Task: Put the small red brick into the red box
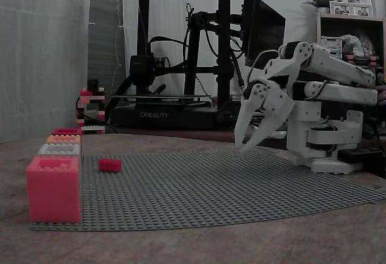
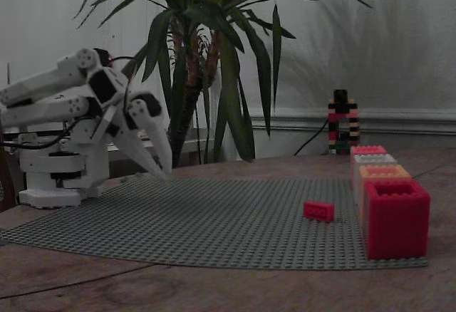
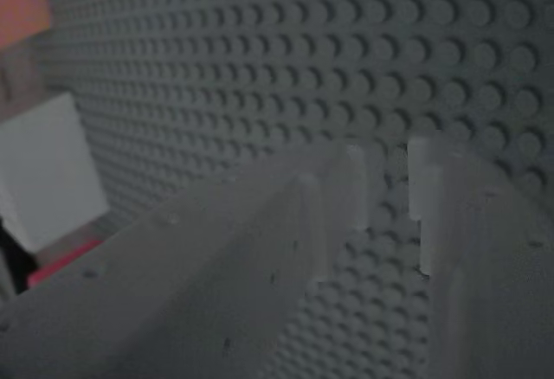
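The approach step is in hand. The gripper (image 1: 252, 136) hangs above the grey studded mat (image 1: 229, 185), fingers slightly apart and apparently empty. The small red brick (image 1: 110, 165) lies on the mat near the row of boxes, well apart from the gripper. The red box (image 2: 396, 217) stands at the row's end. The next move calls for reaching across to the brick.

The gripper (image 1: 250, 140) is white. Right under it lies a grey mat (image 1: 241, 185) covered in little round bumps. Far from the gripper sits the small red brick (image 1: 110, 165), deep red. Past it stands a row of boxes: a pink-red box (image 1: 53, 188) in front, then a white box (image 1: 59, 149), an orange box (image 1: 63, 138), and the red box (image 1: 66, 131), darkest of all.
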`<action>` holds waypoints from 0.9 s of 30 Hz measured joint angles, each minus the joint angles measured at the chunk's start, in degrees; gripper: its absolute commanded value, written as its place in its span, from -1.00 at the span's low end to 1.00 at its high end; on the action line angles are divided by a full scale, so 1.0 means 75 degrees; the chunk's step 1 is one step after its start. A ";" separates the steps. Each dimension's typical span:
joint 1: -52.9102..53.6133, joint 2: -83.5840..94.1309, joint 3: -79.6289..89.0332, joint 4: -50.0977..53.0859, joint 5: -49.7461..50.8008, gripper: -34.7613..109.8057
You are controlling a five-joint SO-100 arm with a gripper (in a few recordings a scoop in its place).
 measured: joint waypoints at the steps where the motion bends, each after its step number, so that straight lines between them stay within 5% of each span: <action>1: 0.0000 -0.0270 -0.0188 -0.0152 -0.0047 -0.52; 27: 0.0668 -0.9832 -0.6328 -0.3164 -0.6762 -0.52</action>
